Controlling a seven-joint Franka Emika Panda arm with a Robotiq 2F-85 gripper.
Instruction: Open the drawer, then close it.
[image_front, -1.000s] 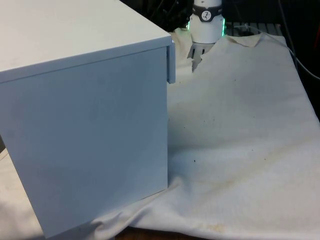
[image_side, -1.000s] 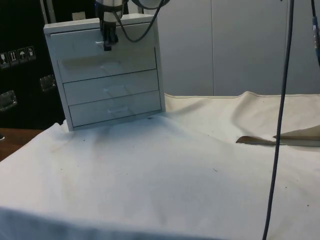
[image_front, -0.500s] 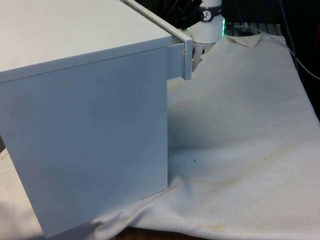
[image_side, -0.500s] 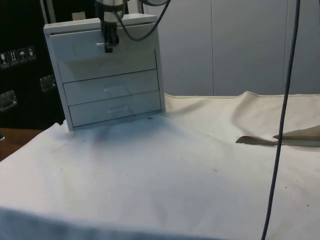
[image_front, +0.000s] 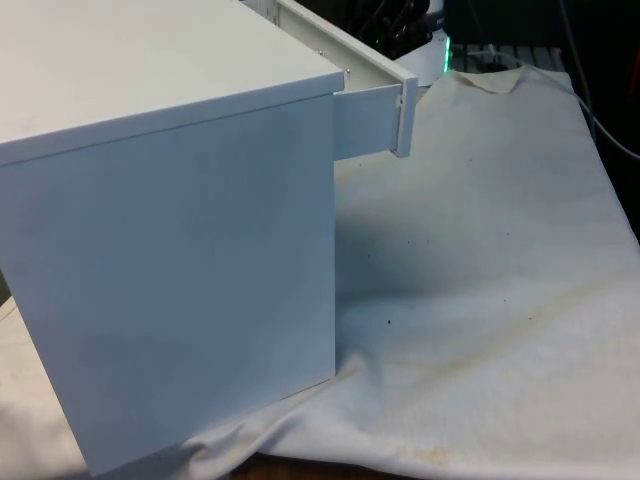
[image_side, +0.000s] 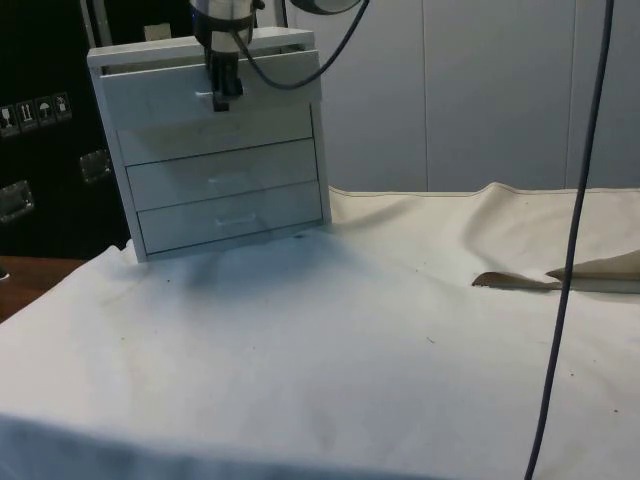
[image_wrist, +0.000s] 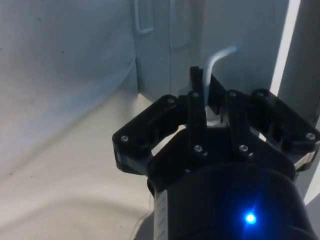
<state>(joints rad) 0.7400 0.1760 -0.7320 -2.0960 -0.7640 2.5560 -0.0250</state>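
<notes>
Nearest you in the front view is the white cloth (image_front: 480, 300) over the table, creased and speckled with small dark marks. On it, at the front view's left, stands the white chest of drawers (image_front: 170, 250), turning a blank side panel to that camera.

You see its top drawer (image_front: 372, 110) pulled partway out, its front sticking past the chest's edge toward the front view's right, with the drawer's side rail exposed. In the side view the top drawer (image_side: 215, 85) front sits proud of the three lower drawers (image_side: 225, 175), which are flush and shut.

The gripper (image_side: 225, 95) hangs at the middle of that top drawer front in the side view. In the wrist view the gripper (image_wrist: 206, 95) has its black fingers (image_wrist: 196, 100) pinched tight together on the thin white handle (image_wrist: 217, 57), which bends out just above the fingertips.

A dark cable (image_side: 575, 240) hangs down in the side view, well apart from the chest.
</notes>
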